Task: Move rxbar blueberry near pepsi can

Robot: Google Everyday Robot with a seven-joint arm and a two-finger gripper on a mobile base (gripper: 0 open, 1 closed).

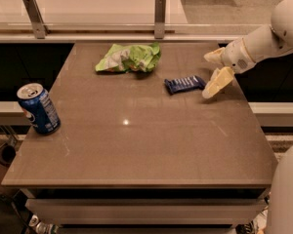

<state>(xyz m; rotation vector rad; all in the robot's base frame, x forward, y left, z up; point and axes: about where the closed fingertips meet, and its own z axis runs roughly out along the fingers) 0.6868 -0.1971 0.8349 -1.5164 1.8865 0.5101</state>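
The rxbar blueberry lies flat on the brown table, right of centre, in a dark blue wrapper with white lettering. The pepsi can stands upright at the table's left edge, far from the bar. My gripper is open and empty, just to the right of the bar, with its cream fingers spread and pointing left toward it. It does not touch the bar. The white arm comes in from the upper right.
A crumpled green-and-white chip bag lies at the back of the table, left of the bar. A glass rail with metal posts runs behind the table. The robot's white body shows at the lower right.
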